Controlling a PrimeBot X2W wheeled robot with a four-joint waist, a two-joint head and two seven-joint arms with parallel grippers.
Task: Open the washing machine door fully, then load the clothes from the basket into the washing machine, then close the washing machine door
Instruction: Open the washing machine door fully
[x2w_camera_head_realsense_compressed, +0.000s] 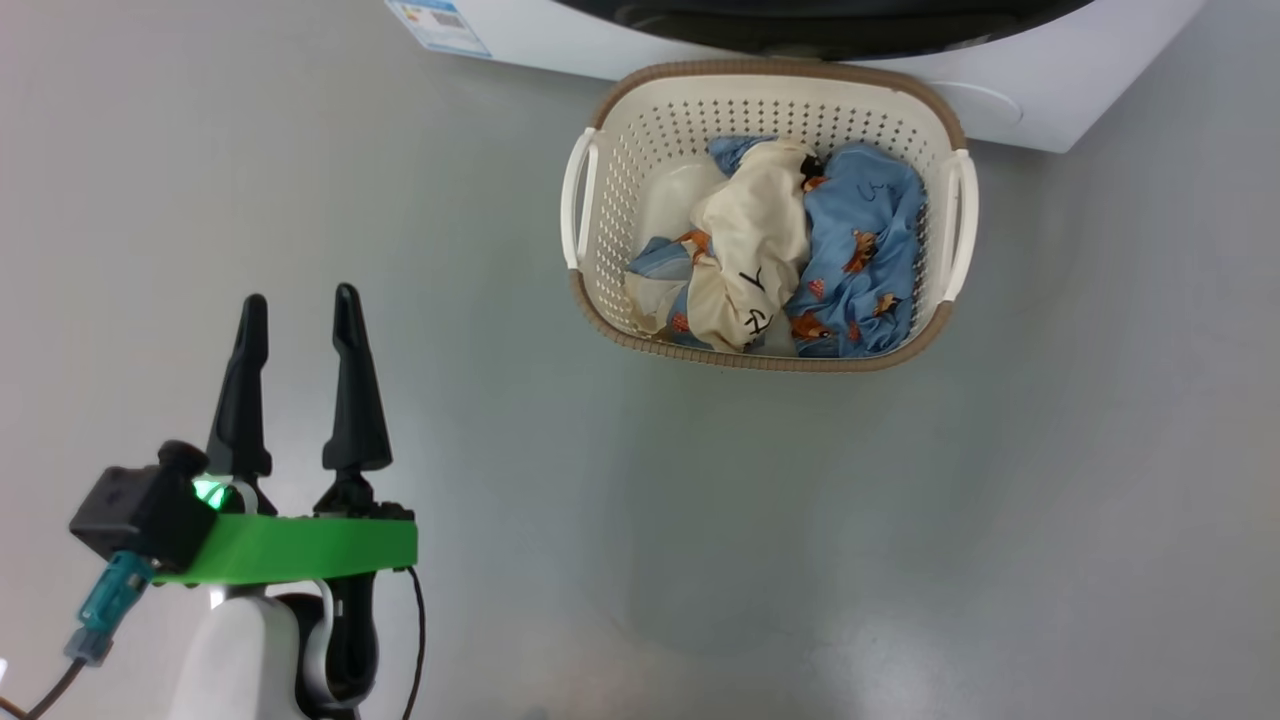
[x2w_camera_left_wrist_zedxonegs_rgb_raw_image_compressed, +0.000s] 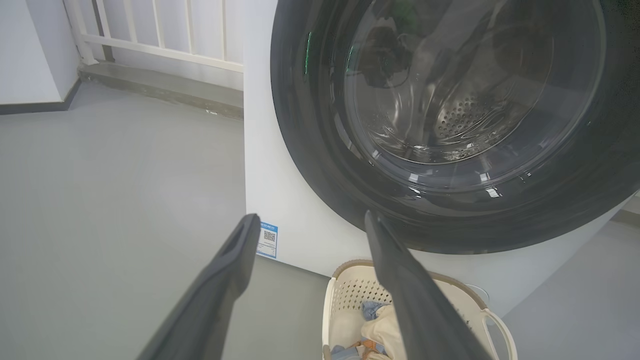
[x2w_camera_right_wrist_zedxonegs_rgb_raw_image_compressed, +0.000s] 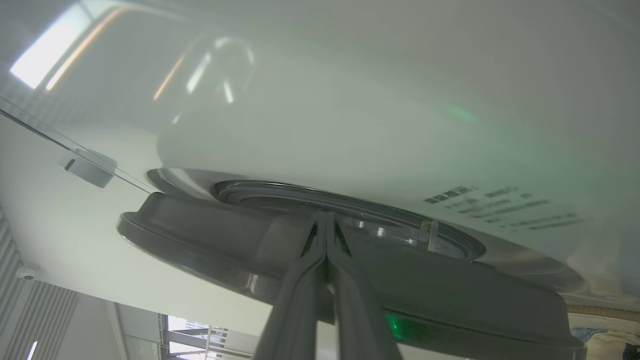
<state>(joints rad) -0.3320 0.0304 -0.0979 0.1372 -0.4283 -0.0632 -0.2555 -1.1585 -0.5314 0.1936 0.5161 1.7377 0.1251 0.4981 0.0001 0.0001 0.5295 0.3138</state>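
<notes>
Left gripper (x2w_camera_head_realsense_compressed: 300, 297): near left over bare floor, fingers spread wide and pointing toward the washer (x2w_camera_head_realsense_compressed: 1030, 100), holding nothing. Probably parked there to be clear of the door's swing.

Basket (x2w_camera_head_realsense_compressed: 760, 362): right of centre, just before the washer's foot. The clothes (x2w_camera_head_realsense_compressed: 860, 250) are all inside. Close placing makes for a short loading reach.

Door (x2w_camera_left_wrist_zedxonegs_rgb_raw_image_compressed: 320, 165): clearly ajar.

Right gripper (x2w_camera_right_wrist_zedxonegs_rgb_raw_image_compressed: 325, 216): fingers pressed together into one thin blade, tip at the door's edge, apparently to hook it open. The hand is level, aimed sideways along the washer front.
</notes>
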